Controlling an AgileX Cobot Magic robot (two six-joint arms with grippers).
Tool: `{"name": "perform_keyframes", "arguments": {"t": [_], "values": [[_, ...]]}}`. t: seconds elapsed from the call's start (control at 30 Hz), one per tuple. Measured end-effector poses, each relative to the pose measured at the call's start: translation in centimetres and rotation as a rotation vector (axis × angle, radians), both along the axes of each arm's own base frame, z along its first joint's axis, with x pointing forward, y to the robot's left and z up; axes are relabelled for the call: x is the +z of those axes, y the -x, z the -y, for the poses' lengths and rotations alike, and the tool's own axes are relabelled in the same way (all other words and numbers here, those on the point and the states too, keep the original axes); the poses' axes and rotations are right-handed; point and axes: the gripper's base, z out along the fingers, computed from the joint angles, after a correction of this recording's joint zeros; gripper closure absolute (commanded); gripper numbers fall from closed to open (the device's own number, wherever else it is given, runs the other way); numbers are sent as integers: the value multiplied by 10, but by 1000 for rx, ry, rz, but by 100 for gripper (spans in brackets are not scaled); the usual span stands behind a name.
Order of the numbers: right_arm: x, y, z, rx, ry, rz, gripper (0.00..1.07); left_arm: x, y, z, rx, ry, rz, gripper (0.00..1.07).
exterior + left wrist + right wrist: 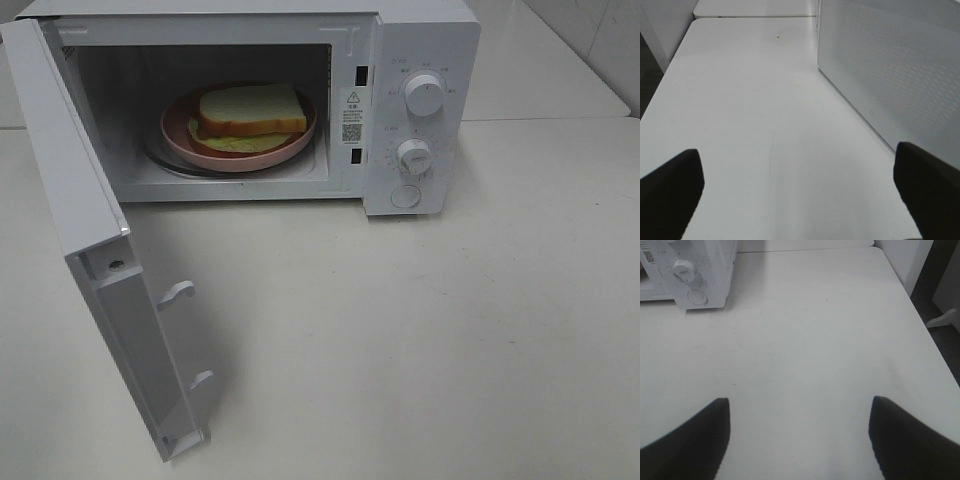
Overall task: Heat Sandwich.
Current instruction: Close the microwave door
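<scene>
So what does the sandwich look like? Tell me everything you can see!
The sandwich has a squarish slice of pale, soft-looking bread with a tan crust on top. A pale green layer, likely lettuce, peeks out under its front edge. Anything else below the top slice is hidden. It looks whole and lies flat on a round pink plate, which is bigger than it. Both sit inside the white microwave, whose door stands wide open. Only the plate touches it.

The sandwich (pixel 250 118) sits on a pink plate (pixel 185 145) inside the open microwave (pixel 420 110).
</scene>
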Motion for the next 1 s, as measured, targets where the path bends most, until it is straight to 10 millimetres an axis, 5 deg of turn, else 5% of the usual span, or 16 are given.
{"name": "perform_keyframes", "arguments": {"t": [0.23, 0.5, 0.6, 0.7, 1.0], "values": [[0, 0, 0, 0, 0, 0, 33, 9, -16, -1, 3, 2, -5, 31], [0, 0, 0, 0, 0, 0, 33, 15, -44, -4, 15, -8, -24, 68], [0, 0, 0, 0, 0, 0, 33, 9, -62, -5, 19, -8, -32, 93], [0, 0, 0, 0, 0, 0, 33, 5, -70, -6, 21, -8, -28, 107], [0, 0, 0, 0, 0, 0, 33, -16, -101, -8, 32, -8, 23, 107]]}}
